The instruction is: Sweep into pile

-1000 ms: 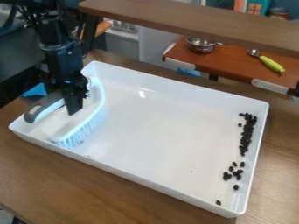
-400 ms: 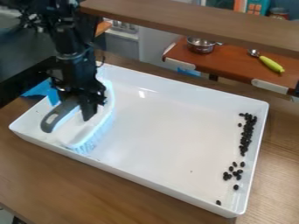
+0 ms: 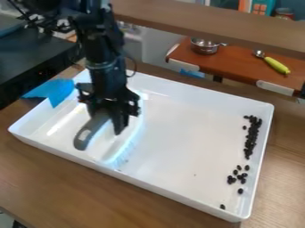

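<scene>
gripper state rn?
Gripper: closed on the brush, at its grey handle.

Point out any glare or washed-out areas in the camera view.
Camera view: bright streak of glare on the left part of the white tray; camera view: pale head of the brush nearly blends into it; camera view: highlights on the metal pot.
</scene>
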